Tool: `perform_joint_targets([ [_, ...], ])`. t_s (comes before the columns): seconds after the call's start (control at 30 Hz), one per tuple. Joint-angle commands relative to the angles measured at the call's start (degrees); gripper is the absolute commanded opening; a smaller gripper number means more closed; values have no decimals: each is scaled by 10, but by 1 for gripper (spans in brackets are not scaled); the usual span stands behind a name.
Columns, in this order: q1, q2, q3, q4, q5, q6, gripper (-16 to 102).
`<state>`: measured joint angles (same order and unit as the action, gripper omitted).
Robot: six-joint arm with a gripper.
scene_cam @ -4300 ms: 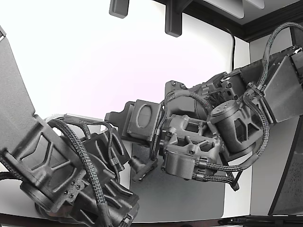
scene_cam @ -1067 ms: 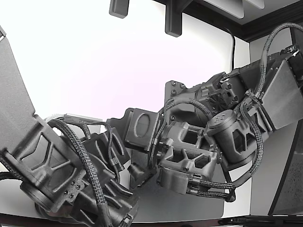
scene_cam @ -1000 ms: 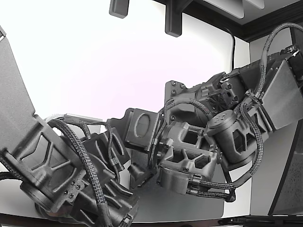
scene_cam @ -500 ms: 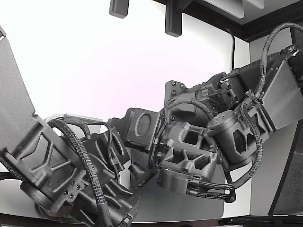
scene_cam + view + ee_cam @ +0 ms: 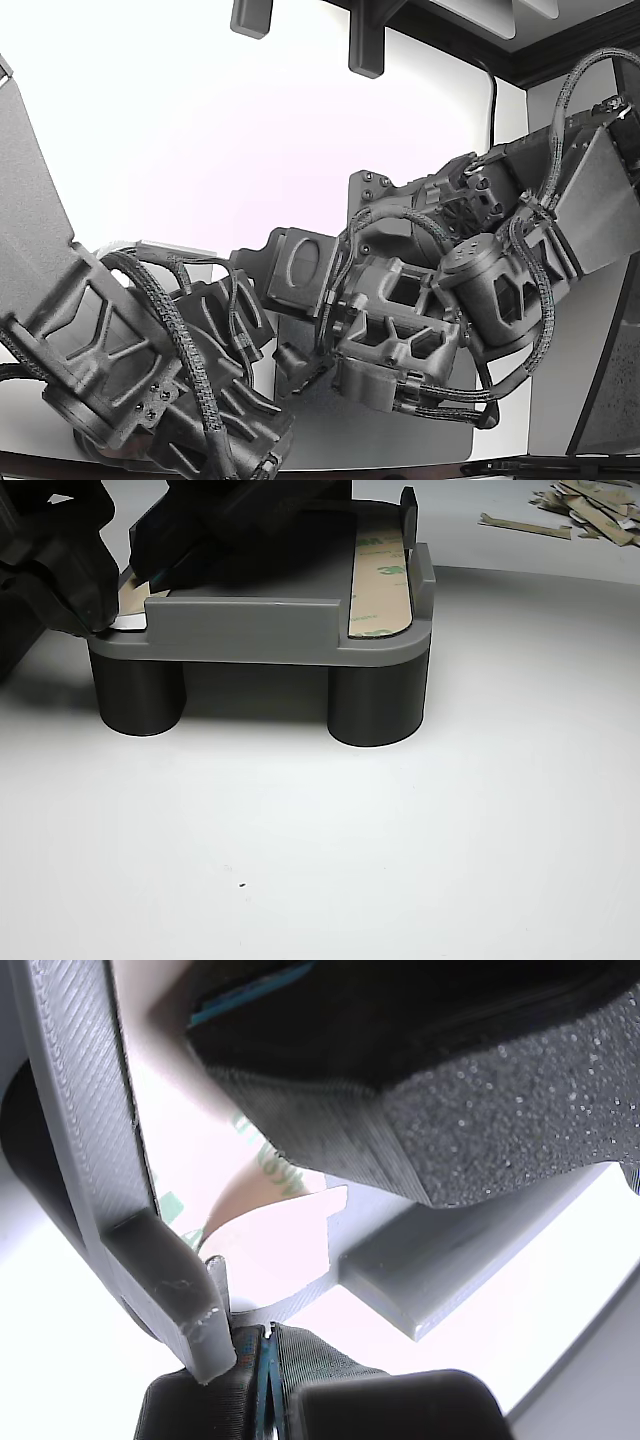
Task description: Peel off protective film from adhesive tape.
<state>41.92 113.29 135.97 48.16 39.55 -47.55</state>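
At the grey fixture (image 5: 300,630) corner, the gripper (image 5: 262,1360) is closed beside the lifted film tab (image 5: 275,1250) of one tape strip; a second strip (image 5: 380,580) lies alongside. Risk: the thin tab tears or slips if the pull is steep.

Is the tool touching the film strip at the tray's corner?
Cannot tell. In the other view the tool meets the film strip at the tray corner, but dark parts hide the contact.

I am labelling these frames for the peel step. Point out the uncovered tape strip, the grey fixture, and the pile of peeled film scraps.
tape strip (image 5: 380,575): other view, middle of its tan printed liner.
grey fixture (image 5: 250,630): other view, front wall of the tray.
film scraps (image 5: 585,505): other view, pile on the table behind.
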Motion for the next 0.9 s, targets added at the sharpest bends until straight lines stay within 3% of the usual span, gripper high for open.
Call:
perform_joint_targets([
  [0.0,-3,11,-17,7,-5,1,-11],
  [0.43,0,3,-43,27,8,-4,-11],
  [0.87,-9,26,-156,178,15,20,-11],
])
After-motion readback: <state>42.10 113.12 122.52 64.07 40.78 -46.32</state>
